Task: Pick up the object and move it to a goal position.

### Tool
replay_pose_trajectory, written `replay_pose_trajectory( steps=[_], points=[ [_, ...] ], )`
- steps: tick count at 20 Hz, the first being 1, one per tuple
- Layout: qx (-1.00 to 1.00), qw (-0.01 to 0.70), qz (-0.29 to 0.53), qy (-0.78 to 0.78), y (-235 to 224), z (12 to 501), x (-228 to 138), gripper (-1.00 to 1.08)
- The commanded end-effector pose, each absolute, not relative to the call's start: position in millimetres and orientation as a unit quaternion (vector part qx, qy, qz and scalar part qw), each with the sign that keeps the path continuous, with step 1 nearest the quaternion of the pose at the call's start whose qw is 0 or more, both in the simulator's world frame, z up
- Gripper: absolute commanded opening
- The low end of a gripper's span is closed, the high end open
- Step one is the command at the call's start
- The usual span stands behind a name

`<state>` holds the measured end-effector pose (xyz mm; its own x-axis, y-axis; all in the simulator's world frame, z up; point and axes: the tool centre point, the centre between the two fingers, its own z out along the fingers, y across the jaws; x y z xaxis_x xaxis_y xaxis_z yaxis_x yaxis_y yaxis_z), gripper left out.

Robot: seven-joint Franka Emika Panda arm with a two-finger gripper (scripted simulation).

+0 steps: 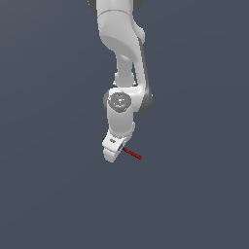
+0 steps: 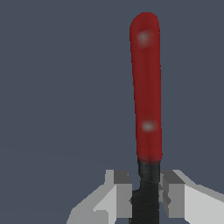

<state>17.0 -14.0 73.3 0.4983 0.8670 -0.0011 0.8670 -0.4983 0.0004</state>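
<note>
Stick tool (image 2: 148, 96) clamped in claw (image 2: 146, 199) by black end, red half jutting straight outward

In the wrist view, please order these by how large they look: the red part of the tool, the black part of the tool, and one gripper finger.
1. Red part, though nearness to the camera may exaggerate it.
2. and 3. Black part and a finger: similar, both cut by the frame edge, so unranked.

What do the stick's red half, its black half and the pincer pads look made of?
Red half: looks like glossy plastic or rubber, given its pale highlights. Black half: duller, perhaps metal or matte plastic; unclear. Pincer pads: flat grey, matte, hard-looking blocks. It's a render, so these are guesses.
</note>
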Motion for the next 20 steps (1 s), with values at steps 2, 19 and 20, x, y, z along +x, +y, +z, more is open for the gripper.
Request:
replay_pose_trajectory(
  steps=[2, 19, 20],
  points=[
    [0.866, 0.001, 0.000, 0.501, 0.1, 88.4, -0.9, -1.00],
    [0.866, 0.000, 0.000, 0.501, 35.1, 125.2, -40.7, -1.00],
    [0.866, 0.000, 0.000, 0.501, 35.0, 125.2, -40.5, -1.00]
  ],
)
